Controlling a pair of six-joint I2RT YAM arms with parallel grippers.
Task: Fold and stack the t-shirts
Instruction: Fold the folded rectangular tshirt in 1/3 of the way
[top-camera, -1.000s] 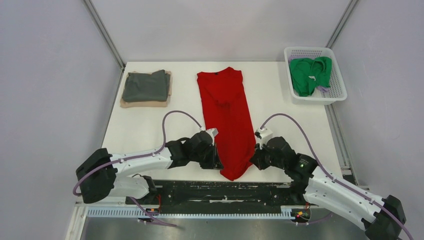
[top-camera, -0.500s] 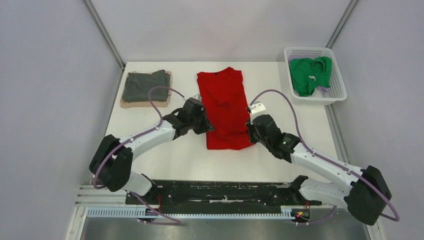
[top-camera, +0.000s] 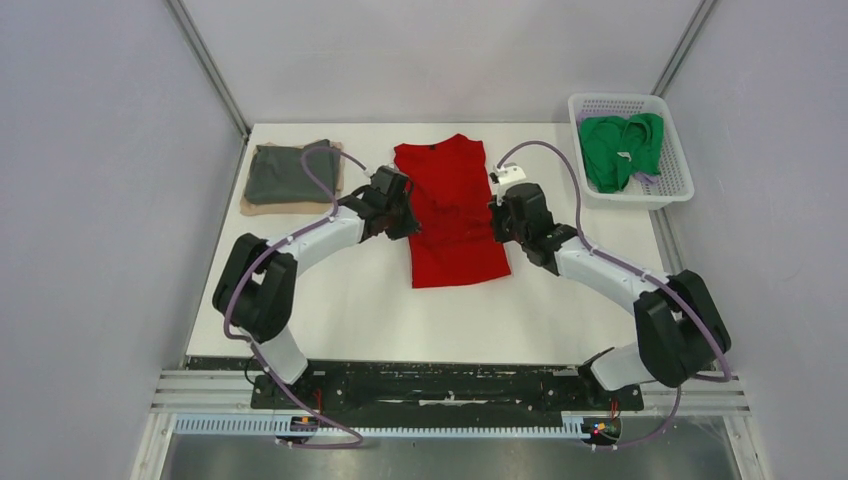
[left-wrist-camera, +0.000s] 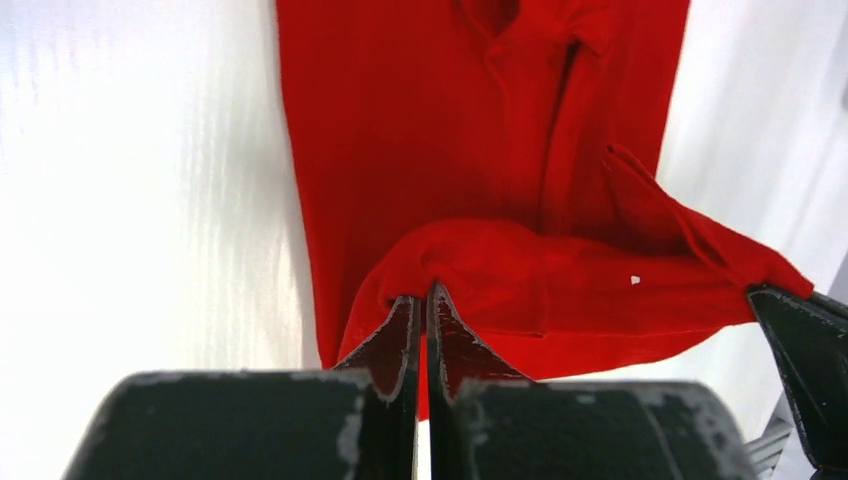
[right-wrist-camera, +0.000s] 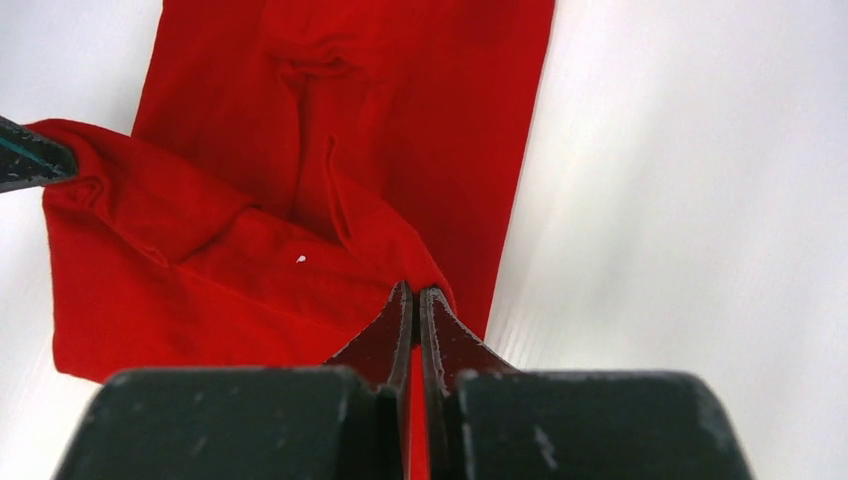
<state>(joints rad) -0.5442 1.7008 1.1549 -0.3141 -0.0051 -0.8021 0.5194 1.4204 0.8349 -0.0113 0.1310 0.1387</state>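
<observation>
Top external: basket (top-camera: 615, 99) holds green t-shirt (top-camera: 618, 148).

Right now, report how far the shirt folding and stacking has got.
Done: the dark grey shirt lies folded on the folded tan shirt at the far left. In hand: the red shirt, with the left gripper and right gripper each shut on a hem corner, doubling the lower part over the body. Left: finishing and stacking red, then the green shirt, bunched up in the white basket.
</observation>
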